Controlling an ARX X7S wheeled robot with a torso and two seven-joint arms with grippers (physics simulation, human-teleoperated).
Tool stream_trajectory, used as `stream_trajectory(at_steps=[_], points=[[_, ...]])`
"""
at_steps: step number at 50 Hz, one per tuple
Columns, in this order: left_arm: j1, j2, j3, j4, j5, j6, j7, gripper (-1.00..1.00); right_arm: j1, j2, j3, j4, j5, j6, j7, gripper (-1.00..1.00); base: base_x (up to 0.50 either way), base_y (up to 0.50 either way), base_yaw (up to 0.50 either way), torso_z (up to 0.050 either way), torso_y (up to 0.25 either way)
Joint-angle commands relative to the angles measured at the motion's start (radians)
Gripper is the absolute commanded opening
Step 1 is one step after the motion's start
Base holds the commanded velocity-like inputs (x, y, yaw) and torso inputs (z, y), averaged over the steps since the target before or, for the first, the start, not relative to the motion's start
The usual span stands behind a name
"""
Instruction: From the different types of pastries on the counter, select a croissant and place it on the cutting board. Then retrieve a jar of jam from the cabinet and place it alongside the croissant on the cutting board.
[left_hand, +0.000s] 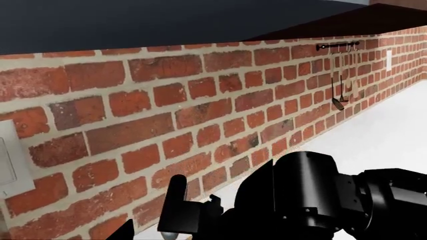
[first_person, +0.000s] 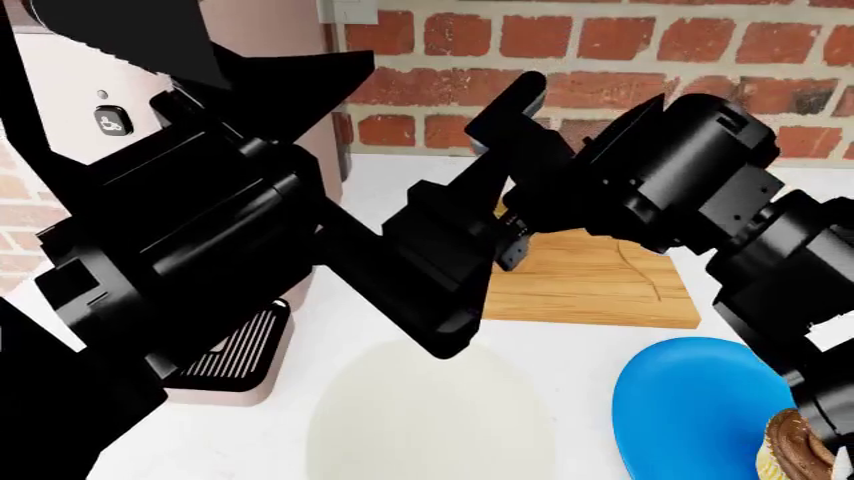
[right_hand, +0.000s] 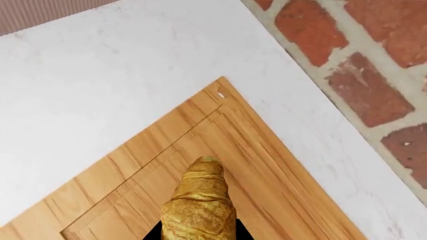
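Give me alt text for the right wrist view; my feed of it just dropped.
A golden-tan croissant sits in the right gripper's grasp over the wooden cutting board, near one of its corners. The white counter surrounds the board, and a red brick wall runs behind it.

My right gripper holds the croissant over the cutting board, whose wood lies bare. The brick wall closes the far side. At left the coffee machine blocks passage. Near me lie the cream plate, blue plate and cupcake. My left arm crosses the middle.
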Motion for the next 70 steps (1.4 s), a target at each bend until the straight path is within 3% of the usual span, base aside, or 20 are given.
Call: stream_trajectory(at_steps=[1, 17, 34, 59, 70], points=[[0.007, -0.005, 0.001, 0.004, 0.006, 0.003, 0.007, 1.00, -0.011, -0.011, -0.011, 0.018, -0.018, -0.026, -0.013, 1.00, 0.00, 0.00, 0.00, 0.000, 0.000], [0.006, -0.011, 0.006, 0.006, 0.010, 0.010, 0.010, 1.00, 0.026, 0.053, 0.036, -0.068, 0.018, 0.029, 0.046, 1.00, 0.00, 0.00, 0.00, 0.000, 0.000], [0.010, -0.021, -0.005, 0.011, 0.023, 0.024, 0.015, 1.00, 0.009, 0.289, 0.278, -0.442, 0.235, 0.165, 0.325, 1.00, 0.00, 0.00, 0.00, 0.000, 0.000], [0.000, -0.023, -0.002, -0.006, 0.085, 0.033, -0.006, 1.00, -0.276, 0.667, 0.598, -1.026, 0.518, -0.023, 0.746, 1.00, 0.00, 0.00, 0.00, 0.000, 0.000], [0.005, -0.018, 0.009, 0.003, 0.083, 0.039, -0.010, 1.00, -0.474, 0.913, 0.798, -1.200, 0.622, -0.316, 0.898, 1.00, 0.00, 0.00, 0.00, 0.000, 0.000]])
